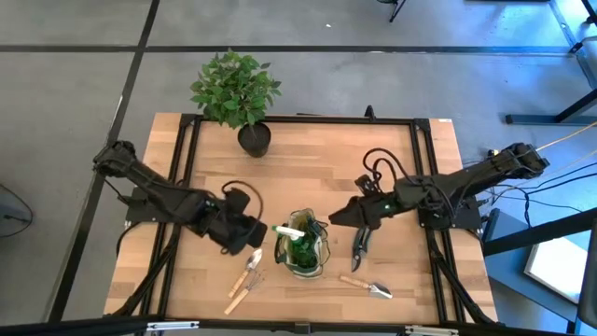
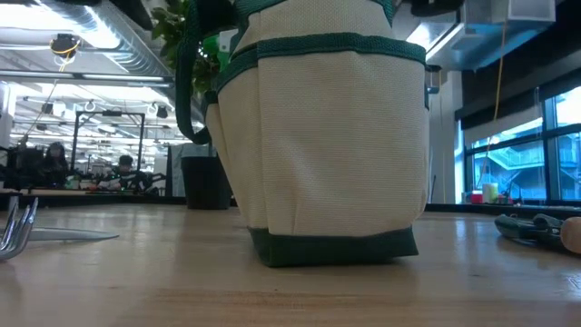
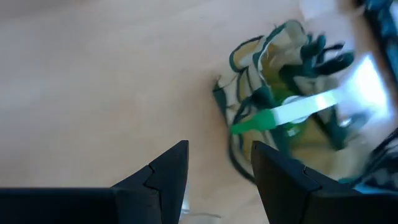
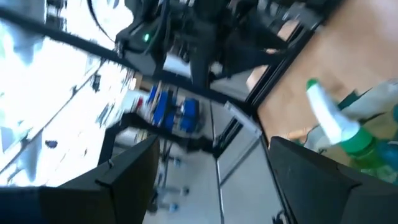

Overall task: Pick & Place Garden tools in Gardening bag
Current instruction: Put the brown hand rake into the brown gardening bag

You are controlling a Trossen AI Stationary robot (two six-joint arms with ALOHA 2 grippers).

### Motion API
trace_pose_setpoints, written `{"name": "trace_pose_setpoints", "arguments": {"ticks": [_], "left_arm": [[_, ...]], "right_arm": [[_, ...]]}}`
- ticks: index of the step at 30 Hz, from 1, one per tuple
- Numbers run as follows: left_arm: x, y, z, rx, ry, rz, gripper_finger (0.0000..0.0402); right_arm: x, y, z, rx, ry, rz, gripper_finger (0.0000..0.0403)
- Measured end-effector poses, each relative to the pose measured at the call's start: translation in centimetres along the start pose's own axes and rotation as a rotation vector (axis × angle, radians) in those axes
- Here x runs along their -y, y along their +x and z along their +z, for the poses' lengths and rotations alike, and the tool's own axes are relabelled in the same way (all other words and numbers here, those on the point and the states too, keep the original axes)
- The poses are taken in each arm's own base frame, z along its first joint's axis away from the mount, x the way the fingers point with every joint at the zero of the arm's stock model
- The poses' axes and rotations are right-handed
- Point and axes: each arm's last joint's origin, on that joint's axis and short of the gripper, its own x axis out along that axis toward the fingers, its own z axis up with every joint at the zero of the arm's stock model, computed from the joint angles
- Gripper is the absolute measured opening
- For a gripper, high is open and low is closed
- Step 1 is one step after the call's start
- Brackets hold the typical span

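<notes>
With both the left end effector and right end effector released and empty beside the bag, a careless swing could topple it.

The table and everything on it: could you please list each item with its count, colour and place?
Gardening bag: one, tan with green trim, near the table's front edge, centre.
Spray bottle: one, green with white trigger, standing in the bag.
Pruners: one, dark-handled, on the table right of the bag.
Trowel: one, wooden handle and metal blade, front right of the bag.
Wooden-handled tools: two, lying side by side, front left of the bag.
Plant: one, green leaves in a black pot, at the table's far edge.
Table: one, light wood in a black frame.
Left gripper: open, empty, just left of the bag.
Right gripper: open, empty, right of the bag, above the pruners.
</notes>
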Motion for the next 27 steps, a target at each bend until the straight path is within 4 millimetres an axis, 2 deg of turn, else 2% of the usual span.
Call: {"name": "trace_pose_setpoints", "arguments": {"ticks": [6,12,17,23,27], "left_arm": [[0.2,-0.7,-2.1,-0.014,-0.179,-0.038,0.0169],[1.2,-0.2,-5.9,-0.077,-0.178,-0.090,0.0169],[2.4,0.9,-9.1,-0.145,-0.173,-0.142,0.0169],[3.3,3.0,-13.2,-0.227,-0.312,-0.145,0.0168],[3.6,3.9,-15.2,-0.262,-0.358,-0.166,0.0168]], "right_arm": [[-0.1,0.0,-0.2,-0.095,-0.087,0.041,0.0307],[-0.1,0.0,-0.3,-0.147,-0.116,0.067,0.0307],[-0.2,-0.1,-0.4,-0.175,-0.107,0.080,0.0307],[-0.1,0.0,-0.4,-0.173,-0.108,0.078,0.0307],[-0.1,0.0,-0.3,-0.169,-0.107,0.075,0.0307]]}}
